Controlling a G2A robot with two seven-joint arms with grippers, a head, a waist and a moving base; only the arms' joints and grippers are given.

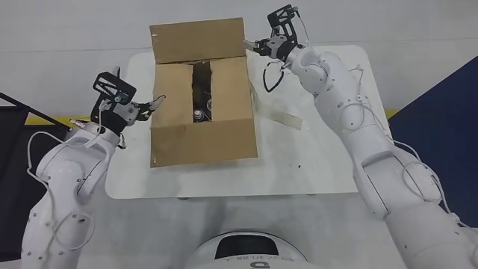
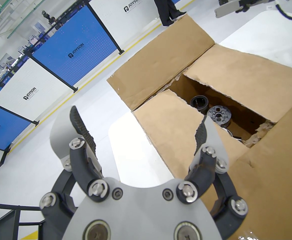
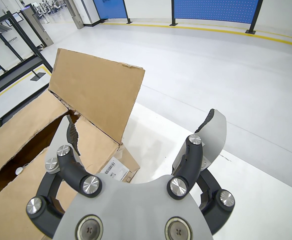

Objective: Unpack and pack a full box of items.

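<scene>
- Box [image 1: 202, 138]: a brown cardboard carton standing at the middle of the white table [image 1: 314, 164], its top partly open.
- Far flap [image 1: 198, 39]: raised and leaning back, away from the robot. Its edge is torn and ragged.
- Left flap [image 1: 173, 93] and right flap [image 1: 230, 86]: both folded down over the opening, with a dark gap between them that shows the inside.
- Contents: dark metal parts [image 2: 218, 116] lie in the gap. One is a grey disc with round holes, and a black cylinder [image 2: 198, 102] lies just beside it. Crumpled brown paper [image 2: 260, 131] sits at the inner edge of the opening.
- Label [image 3: 116, 168]: a white printed sticker on the box's outer wall, below the corner where the far flap hinges.
- Left hand [image 1: 153, 105]: just beside the left side of the box, level with the left flap and pointing toward it. Its fingers are spread apart with nothing between them. Whether a fingertip touches the cardboard cannot be told.
- Right hand [image 1: 250, 45]: at the far right corner of the box, just beside the side edge of the raised flap. Its fingers are also spread apart and hold nothing. Contact with the flap cannot be told.
- Strip [image 1: 280, 116]: a pale narrow strip lying flat on the table just to the right of the box.
</scene>
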